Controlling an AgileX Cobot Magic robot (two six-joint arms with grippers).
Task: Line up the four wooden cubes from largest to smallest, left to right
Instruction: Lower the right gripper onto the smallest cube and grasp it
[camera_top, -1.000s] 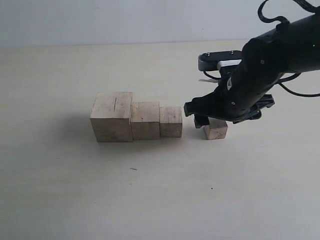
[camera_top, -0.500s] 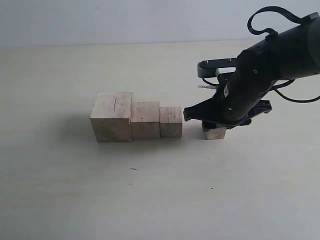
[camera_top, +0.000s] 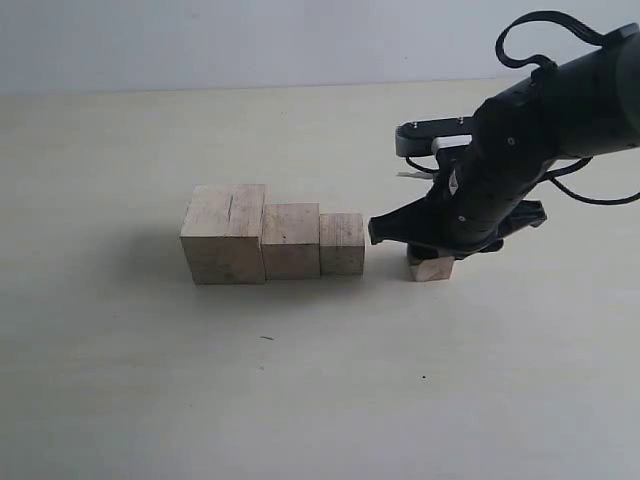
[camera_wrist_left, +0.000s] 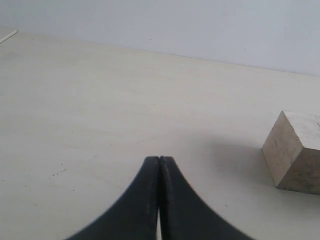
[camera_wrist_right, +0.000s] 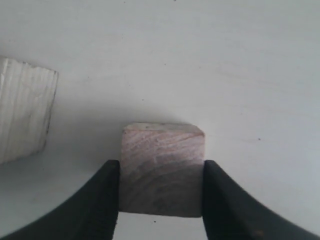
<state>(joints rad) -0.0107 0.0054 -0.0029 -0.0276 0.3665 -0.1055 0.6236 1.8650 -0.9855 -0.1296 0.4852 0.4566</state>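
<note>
**Right tool clamps onto the smallest cube**

Your right tool has come down. A second ago it hung above the smallest cube with its jaws wider. Now both dark fingers press the cube's opposite sides and pinch it.

Over the last half second almost nothing has shifted. The cube is low at the table, just off the right end of the row with a gap between. You can't tell from here whether it still rests on the table.

The row hasn't budged. The largest cube is on the left, with a thin slit on its top. The second cube touches it, and the third cube touches that one.

Your left tool has its tips pressed together on nothing.
</note>
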